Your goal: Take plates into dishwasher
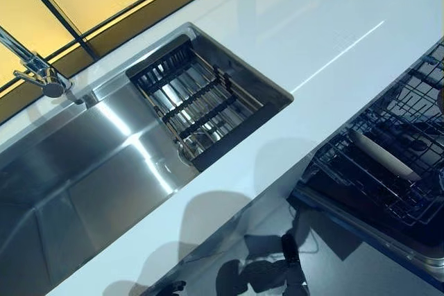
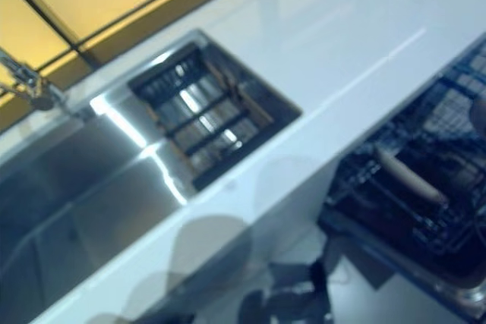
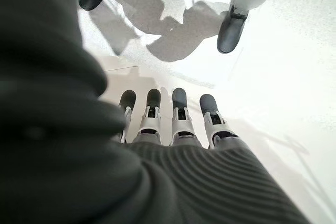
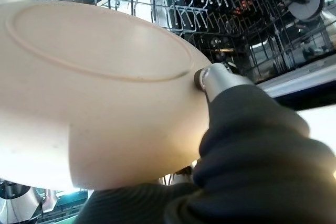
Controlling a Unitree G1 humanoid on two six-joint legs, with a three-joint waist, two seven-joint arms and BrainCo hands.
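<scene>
**Right hand grips a plate above the dishwasher rack; left hand hangs straight-fingered over the floor**

In the right wrist view, the right hand (image 4: 207, 80) holds a cream plate (image 4: 94, 93) by its rim, the thumb pressed against the plate's underside at about 3 o'clock of the raised foot ring. The rest of the hand lies under the dark ribbed cover and behind the plate, so only the thumb shows. The plate is tilted, its underside toward the camera. Beyond it, at 12 to 2 o'clock, stand the wire tines of the dishwasher rack (image 4: 210, 9); the plate is near the rack, and I cannot tell whether it touches the tines.

The left hand (image 3: 178, 116) appears only in its own wrist view. Its fingers are straight and side by side, dark tips pointing down at the pale floor (image 3: 283, 66), holding nothing and touching nothing.

From the head camera, neither hand shows. A white surface (image 1: 326, 25) runs diagonally across the scene. Set into it is a stainless sink (image 1: 90, 178), with a faucet (image 1: 38, 71) at 9 o'clock of the view and a dark wire drainer basket (image 1: 198, 105) in the sink's end nearer the centre. At 4 o'clock, below the edge of the surface, the pulled-out dishwasher rack (image 1: 388, 150) carries another pale plate (image 1: 385, 154) standing on edge among the wires.
</scene>
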